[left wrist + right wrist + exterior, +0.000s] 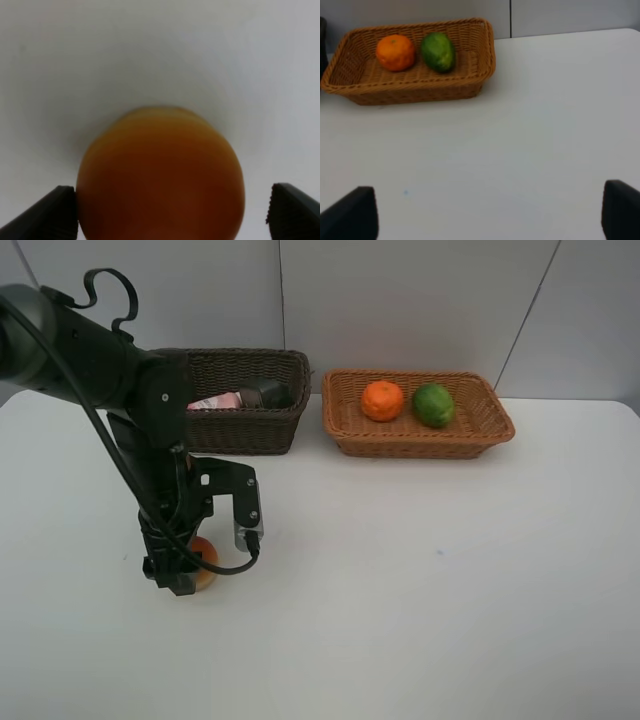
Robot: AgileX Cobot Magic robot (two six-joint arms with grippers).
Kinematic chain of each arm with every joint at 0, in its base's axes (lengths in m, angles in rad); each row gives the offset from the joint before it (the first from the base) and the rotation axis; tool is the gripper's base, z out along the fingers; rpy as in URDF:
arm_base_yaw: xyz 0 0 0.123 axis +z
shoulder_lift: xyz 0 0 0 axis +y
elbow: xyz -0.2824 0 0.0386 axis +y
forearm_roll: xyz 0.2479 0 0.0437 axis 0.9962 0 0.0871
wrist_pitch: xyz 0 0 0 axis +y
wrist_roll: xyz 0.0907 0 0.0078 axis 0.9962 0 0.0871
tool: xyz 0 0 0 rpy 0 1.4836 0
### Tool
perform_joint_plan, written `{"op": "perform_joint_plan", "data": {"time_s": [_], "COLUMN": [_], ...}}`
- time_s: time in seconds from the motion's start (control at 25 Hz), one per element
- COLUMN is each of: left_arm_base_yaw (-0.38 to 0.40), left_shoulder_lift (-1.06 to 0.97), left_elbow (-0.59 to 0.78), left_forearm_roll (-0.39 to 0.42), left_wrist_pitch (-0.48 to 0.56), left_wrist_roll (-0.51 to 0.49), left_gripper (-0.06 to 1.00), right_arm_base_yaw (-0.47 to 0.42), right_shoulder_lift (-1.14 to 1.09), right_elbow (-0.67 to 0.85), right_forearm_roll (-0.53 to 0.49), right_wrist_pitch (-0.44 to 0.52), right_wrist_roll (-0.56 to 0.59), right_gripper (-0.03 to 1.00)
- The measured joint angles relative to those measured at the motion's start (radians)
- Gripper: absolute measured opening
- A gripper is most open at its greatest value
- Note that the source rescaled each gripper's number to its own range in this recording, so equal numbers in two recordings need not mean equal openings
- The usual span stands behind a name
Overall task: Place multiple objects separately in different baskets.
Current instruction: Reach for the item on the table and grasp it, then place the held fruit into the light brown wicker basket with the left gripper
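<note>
The baskets stand at the far edge of the white desk, well beyond the left pincer: the dark brown basket lies almost straight behind that pincer, and the light tan basket sits just beside it, further off toward the right arm's side. The left arm reaches down to the near part of the desk. Inside the dark basket a pink bottle and a dark grey item show above the rim; the rest of its contents is hidden. The tan basket holds 2 fruits side by side, an orange and a green round fruit, close together; whether they touch I cannot tell. The red-orange bun rests on the desk right between the 2 fingers of the left pincer, which stands spread wide; 1 finger is at the bun's side, the other stands clear of it. The right pincer is likewise spread wide above bare desk, holding nothing, with the tan basket well ahead of it.
</note>
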Motion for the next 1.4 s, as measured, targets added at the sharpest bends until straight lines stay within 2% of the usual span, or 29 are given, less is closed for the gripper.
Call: {"op": "perform_joint_plan", "data": {"time_s": [0.92, 1.0, 1.16, 1.4], "left_arm_base_yaw": [0.000, 0.000, 0.000, 0.000], "left_shoulder_lift": [0.065, 0.065, 0.065, 0.065], "left_elbow": [0.001, 0.001, 0.001, 0.001], "left_forearm_roll": [0.014, 0.018, 0.036, 0.058], "left_wrist_pitch": [-0.046, -0.055, -0.057, -0.037], "left_wrist_roll": [0.000, 0.000, 0.000, 0.000], "left_gripper": [0.98, 0.94, 0.78, 0.77], "right_arm_base_yaw": [0.000, 0.000, 0.000, 0.000], "right_shoulder_lift": [0.000, 0.000, 0.000, 0.000], "right_elbow": [0.000, 0.000, 0.000, 0.000], "right_forearm_roll": [0.000, 0.000, 0.000, 0.000], "right_wrist_pitch": [0.000, 0.000, 0.000, 0.000], "right_wrist_roll": [0.000, 0.000, 0.000, 0.000], "right_gripper": [0.96, 0.96, 0.96, 0.96]}}
